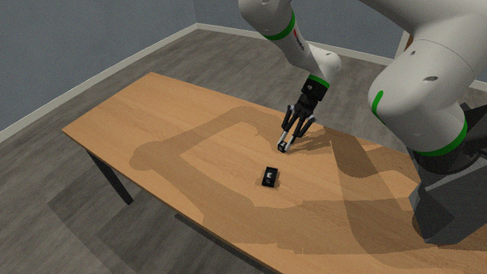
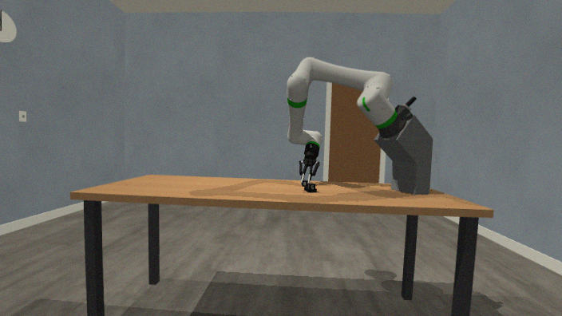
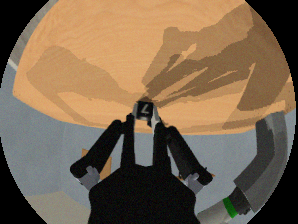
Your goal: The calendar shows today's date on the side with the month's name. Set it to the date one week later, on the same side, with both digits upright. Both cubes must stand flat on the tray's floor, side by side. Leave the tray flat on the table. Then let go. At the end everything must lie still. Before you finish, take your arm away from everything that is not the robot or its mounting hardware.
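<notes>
My gripper (image 1: 283, 147) (image 2: 305, 183) (image 3: 144, 110) is shut on a small black cube (image 1: 281, 146) (image 3: 144, 109). The cube sits between the two pale fingertips, at or just above the table behind the tray; I cannot tell whether it touches the wood. It bears a pale digit on its upper face in the top view, and a pale mark like a 7 faces the wrist camera. The black tray (image 1: 276, 174) lies flat on the table. A second black cube (image 1: 269, 176) (image 2: 312, 187) is in it, with a pale digit like a 3 on top. Its other faces are too small to read.
The wooden table (image 1: 166, 114) (image 2: 160, 185) (image 3: 100, 30) carries the tray, and the arm's shadow falls across it. The arm's grey base (image 1: 449, 207) (image 2: 415, 167) stands at the table's right end.
</notes>
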Motion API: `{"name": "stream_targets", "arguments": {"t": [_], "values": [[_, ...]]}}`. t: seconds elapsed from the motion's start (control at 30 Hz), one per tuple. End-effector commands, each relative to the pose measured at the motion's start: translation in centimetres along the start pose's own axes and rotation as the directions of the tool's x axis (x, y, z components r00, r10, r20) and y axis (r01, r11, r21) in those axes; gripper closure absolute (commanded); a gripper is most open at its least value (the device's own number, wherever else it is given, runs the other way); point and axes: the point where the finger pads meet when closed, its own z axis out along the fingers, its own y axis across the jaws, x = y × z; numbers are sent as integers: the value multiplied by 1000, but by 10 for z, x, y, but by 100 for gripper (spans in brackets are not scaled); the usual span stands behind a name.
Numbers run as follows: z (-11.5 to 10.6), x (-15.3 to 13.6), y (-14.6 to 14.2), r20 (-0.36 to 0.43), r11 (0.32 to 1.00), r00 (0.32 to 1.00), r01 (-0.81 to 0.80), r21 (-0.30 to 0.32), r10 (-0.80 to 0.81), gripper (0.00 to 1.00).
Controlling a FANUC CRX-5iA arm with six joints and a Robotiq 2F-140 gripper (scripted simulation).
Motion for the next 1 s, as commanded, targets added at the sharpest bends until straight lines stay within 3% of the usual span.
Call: {"name": "stream_targets", "arguments": {"t": [0.0,0.43,0.47,0.97], "values": [[0,0,0,0,1000,1000,0,0,0,78],[0,0,0,0,1000,1000,0,0,0,71],[0,0,0,0,1000,1000,0,0,0,59],[0,0,0,0,1000,1000,0,0,0,59]]}}
